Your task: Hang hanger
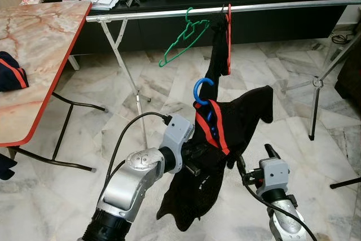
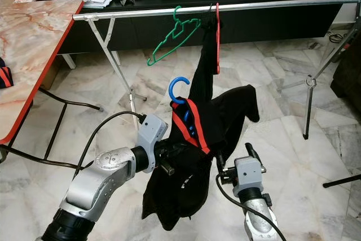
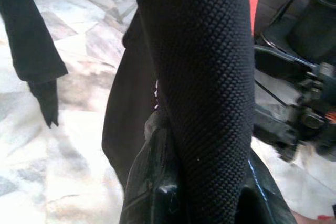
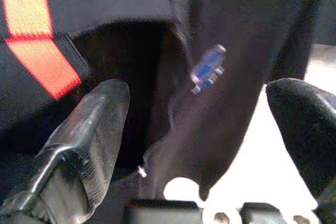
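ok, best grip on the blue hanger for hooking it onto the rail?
Judgement: grip the blue hanger at the neck just under its hook, from below and the robot's side. The hook rises bare above the black garment; the rest is cloth-covered. The rail sits ahead, higher.

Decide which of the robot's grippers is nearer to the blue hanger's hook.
Left. The left gripper grips the black garment just below the blue hanger; the right gripper sits lower, off to the right, open.
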Available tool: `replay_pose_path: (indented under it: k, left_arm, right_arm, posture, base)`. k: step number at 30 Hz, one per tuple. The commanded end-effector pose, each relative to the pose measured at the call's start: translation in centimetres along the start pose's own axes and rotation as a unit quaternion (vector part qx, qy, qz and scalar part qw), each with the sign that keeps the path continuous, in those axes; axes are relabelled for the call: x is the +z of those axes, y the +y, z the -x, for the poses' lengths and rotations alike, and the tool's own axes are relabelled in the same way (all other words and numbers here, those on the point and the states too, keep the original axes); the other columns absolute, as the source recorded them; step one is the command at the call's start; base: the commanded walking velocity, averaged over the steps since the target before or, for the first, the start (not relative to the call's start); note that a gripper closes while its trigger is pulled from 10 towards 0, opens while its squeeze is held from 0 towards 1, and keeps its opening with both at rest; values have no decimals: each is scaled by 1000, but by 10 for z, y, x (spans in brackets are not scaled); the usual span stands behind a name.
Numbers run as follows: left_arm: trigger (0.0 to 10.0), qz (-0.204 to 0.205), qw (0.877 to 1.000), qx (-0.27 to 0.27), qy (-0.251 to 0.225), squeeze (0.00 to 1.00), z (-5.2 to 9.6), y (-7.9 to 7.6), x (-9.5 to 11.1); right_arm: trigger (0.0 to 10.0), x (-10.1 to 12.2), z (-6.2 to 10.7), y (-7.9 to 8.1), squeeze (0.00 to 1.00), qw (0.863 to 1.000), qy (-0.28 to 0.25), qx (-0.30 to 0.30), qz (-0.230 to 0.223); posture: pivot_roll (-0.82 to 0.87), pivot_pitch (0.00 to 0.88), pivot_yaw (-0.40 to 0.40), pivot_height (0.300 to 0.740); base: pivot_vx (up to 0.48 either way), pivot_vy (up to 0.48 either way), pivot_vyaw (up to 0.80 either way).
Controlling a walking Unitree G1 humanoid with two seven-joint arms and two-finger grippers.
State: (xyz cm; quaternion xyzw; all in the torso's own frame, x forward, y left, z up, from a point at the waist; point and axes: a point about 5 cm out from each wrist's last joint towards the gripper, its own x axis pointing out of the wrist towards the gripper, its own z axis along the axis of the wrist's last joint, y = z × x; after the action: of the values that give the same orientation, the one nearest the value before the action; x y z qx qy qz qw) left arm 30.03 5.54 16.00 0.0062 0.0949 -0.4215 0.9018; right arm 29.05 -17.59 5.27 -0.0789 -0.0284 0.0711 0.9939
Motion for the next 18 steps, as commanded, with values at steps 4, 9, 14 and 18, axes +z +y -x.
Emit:
replay_pose_path:
  k: [4, 9, 14, 18]
  left_arm:
    - [10000, 0, 999, -34, -18, 0, 1, -14, 8]
    - [10000, 0, 999, -42, -13, 0, 5, -16, 6]
    - [10000, -3, 999, -41, -9, 0, 10, -14, 5]
    - [10000, -3, 999, -38, -7, 0, 9, -13, 5]
  right_arm:
    - [10000, -3, -3, -4, 0, 1000, 13, -2, -1]
    - [0, 1, -10, -10, 0, 1000, 8, -12, 1]
    - [0, 1, -12, -11, 0, 1000, 9, -10, 1]
    - [0, 1, -12, -11, 0, 1000, 10, -9, -3]
  posture:
    - [-43, 189, 19, 740]
    - [-39, 186, 20, 740]
    - [-33, 184, 19, 740]
    - [-36, 183, 18, 740]
  base:
    - [0, 0, 0]
    - [0, 0, 0]
    - [0, 0, 0]
    - [0, 0, 0]
